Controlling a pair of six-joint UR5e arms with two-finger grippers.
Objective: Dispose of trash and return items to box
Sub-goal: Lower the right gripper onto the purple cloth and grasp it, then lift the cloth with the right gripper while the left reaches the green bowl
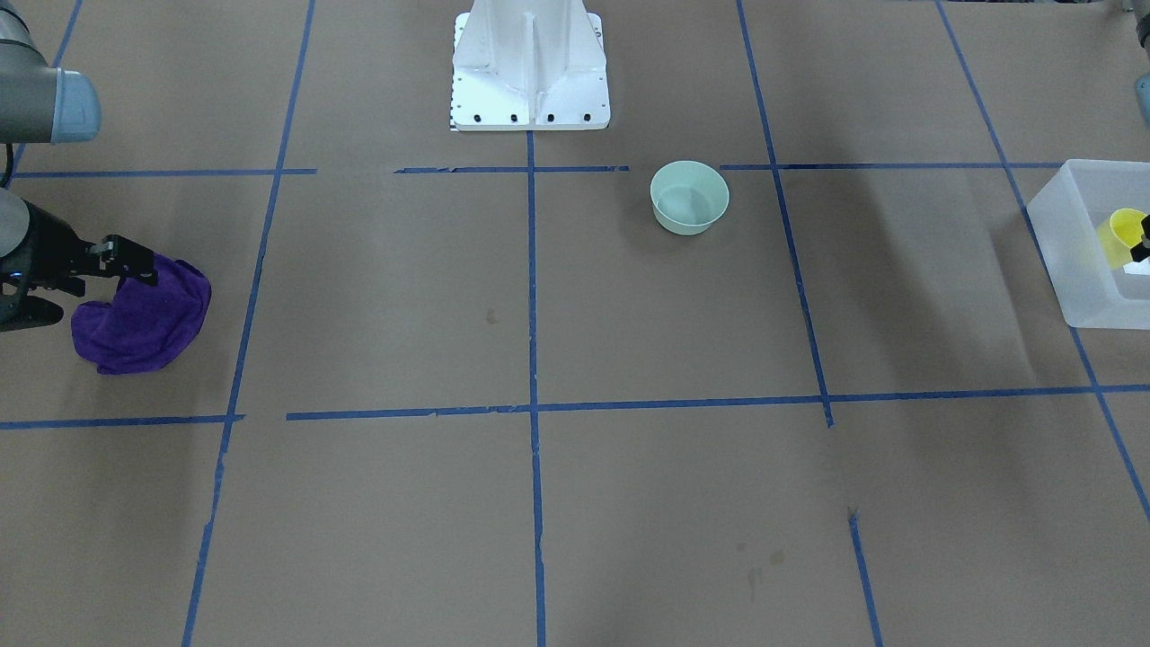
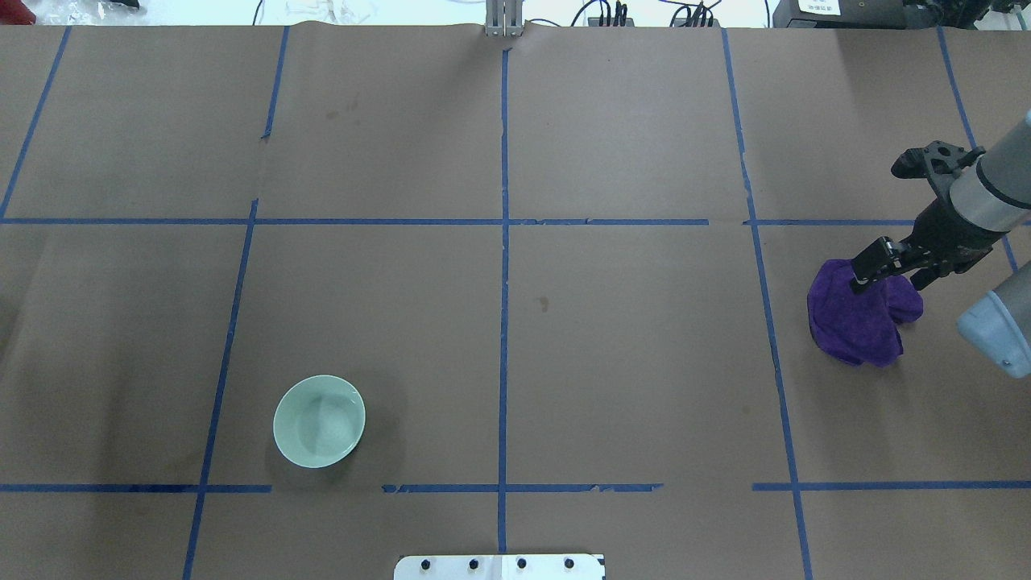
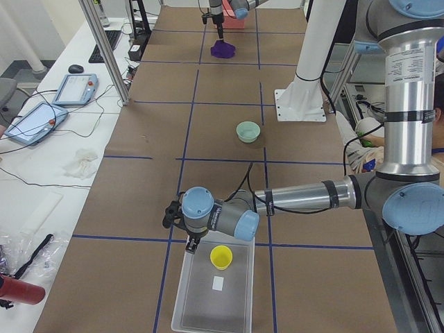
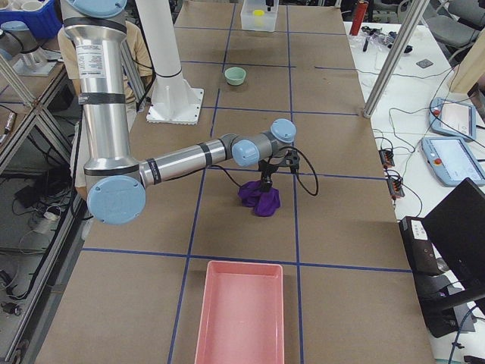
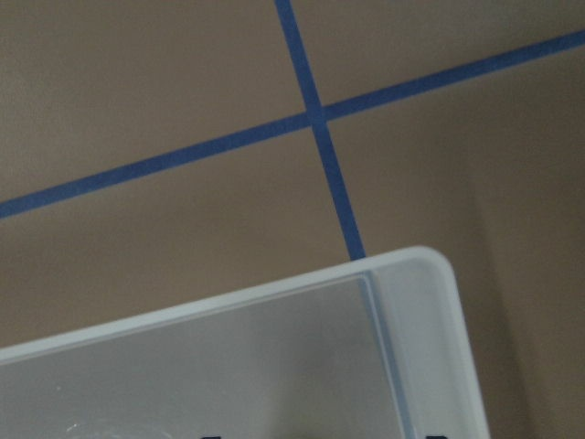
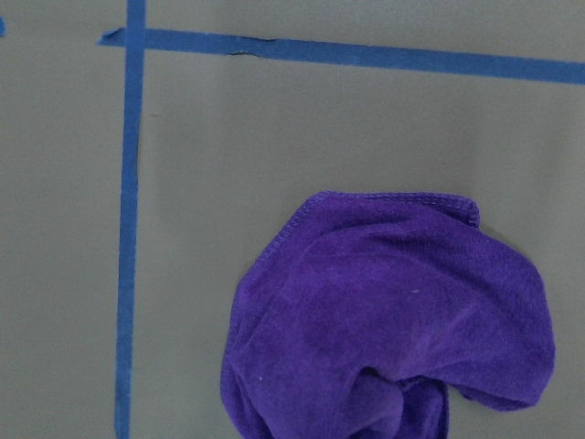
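Tally, placed from the white pedestal base (image 1: 530, 81), itself one
- mint-green bowl (image 1: 689, 198): one, near the base
- translucent bin (image 3: 236, 305): one, well off on the base's left
- yellow cup (image 3: 221, 257): one, inside that bin
- purple cloth (image 2: 858, 318): one, well off on the base's right
- pink tray (image 4: 241, 311): one, farther right still
- robot arms: two, left arm (image 3: 305, 196) and right arm (image 4: 182, 159)

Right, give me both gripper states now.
Left gripper: open, empty, over the box.
Right gripper: open, empty, over the purple cloth.
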